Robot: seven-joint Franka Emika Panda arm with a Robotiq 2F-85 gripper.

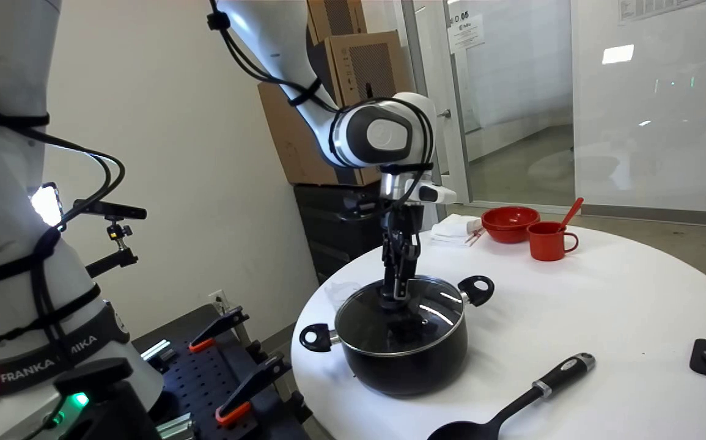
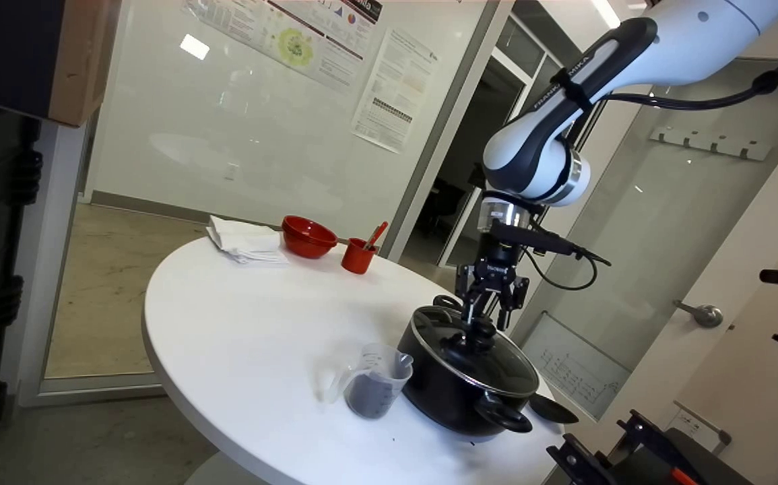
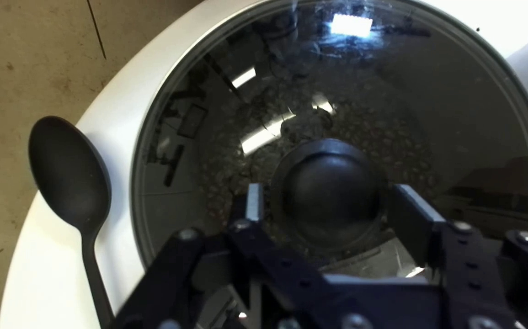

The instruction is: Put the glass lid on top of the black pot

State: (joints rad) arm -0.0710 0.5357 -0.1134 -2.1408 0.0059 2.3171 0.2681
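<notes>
The lid [image 1: 432,321] sits on the pot [image 1: 411,370], directly beneath the claw [image 3: 335,204], whose fingers [image 3: 254,203] stand apart with the knob [image 3: 330,185] between them. Below the claw and near it, a cup [image 2: 374,391] on the surface [image 2: 247,323] bears markings too small to read. Above the claw, the arm [image 2: 631,64] reads "FRANKA" and, past a strap [image 2: 573,92], "MIKA".

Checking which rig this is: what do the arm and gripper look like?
White, rounded arm, dark grey joint trim, "FRANKA MIKA" lettering split by a black strap; black cables bound along it with more straps. Silvery wrist collar. Black gripper with two linkage fingers and pale-edged pads.
</notes>
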